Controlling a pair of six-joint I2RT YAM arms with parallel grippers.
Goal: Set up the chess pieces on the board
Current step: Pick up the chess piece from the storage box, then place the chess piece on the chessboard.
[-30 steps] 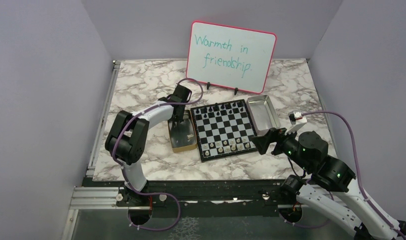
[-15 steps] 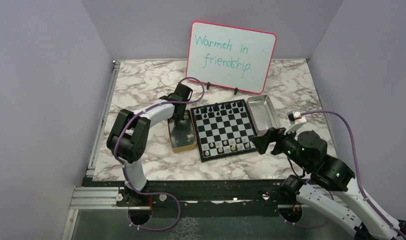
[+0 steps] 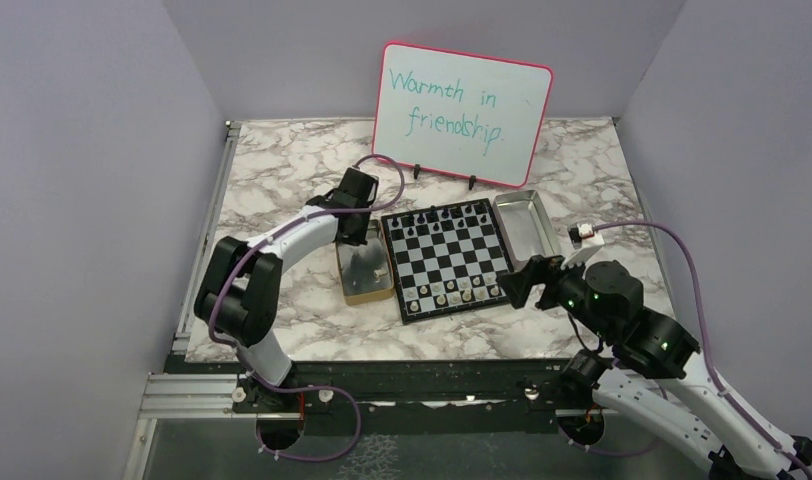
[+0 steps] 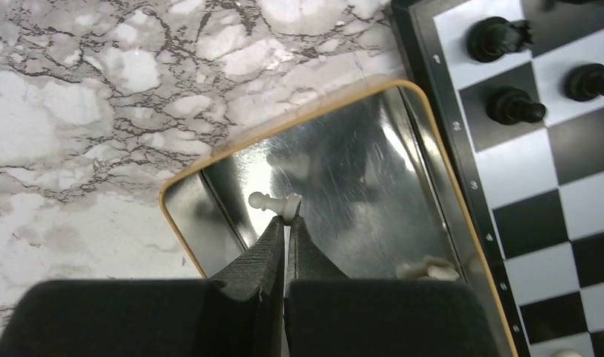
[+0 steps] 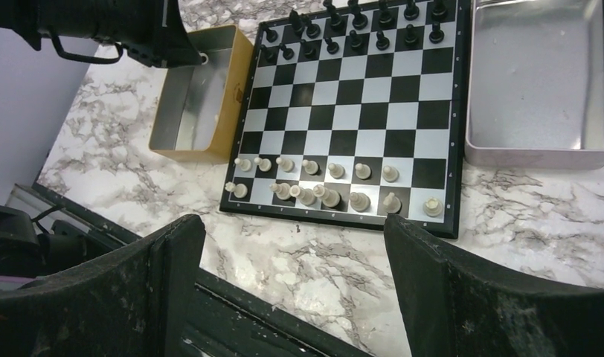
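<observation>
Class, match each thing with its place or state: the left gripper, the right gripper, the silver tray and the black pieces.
Things:
1. left gripper
2. right gripper
3. silver tray
4. black pieces

Places or states:
A. on the far rows of the board
B. open, by the board's near right corner
C. shut on a cream pawn above the tan box
D. on the table, right of the board

Pairs: 1-C, 2-B, 3-D, 4-A

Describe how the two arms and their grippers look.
The left arm and right arm have white links between bulky black joints, and a purple cable runs along each. The right arm's joints show small green lights. The left gripper has slim, tapered black fingers; the right gripper's black fingers look broad and scuffed.
</observation>
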